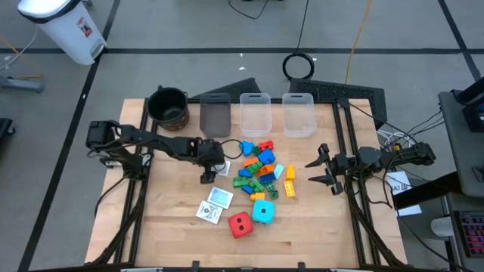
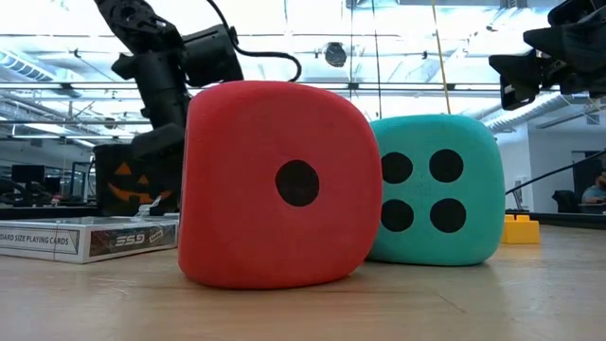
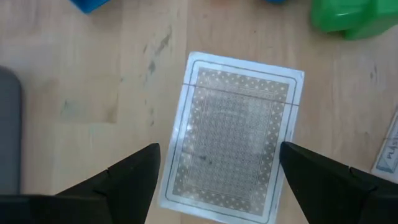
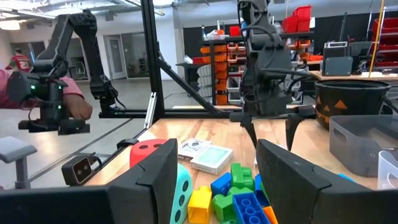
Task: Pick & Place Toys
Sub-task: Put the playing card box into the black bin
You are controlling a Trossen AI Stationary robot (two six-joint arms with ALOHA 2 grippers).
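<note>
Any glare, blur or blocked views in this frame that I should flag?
Low view: the red cube and cyan cube fill the frame, hiding most of the table; bright ceiling lights behind. Left wrist view: soft sheen on the card, claw fingers blurred. High view: evenly lit.

Two dotted cubes [image 1: 251,217], three bins [image 1: 255,113], one black pot [image 1: 168,106], many small bricks [image 1: 259,168].

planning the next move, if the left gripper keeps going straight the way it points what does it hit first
Most likely the playing card flat on the table: the open left gripper points down, straddling it.
</note>
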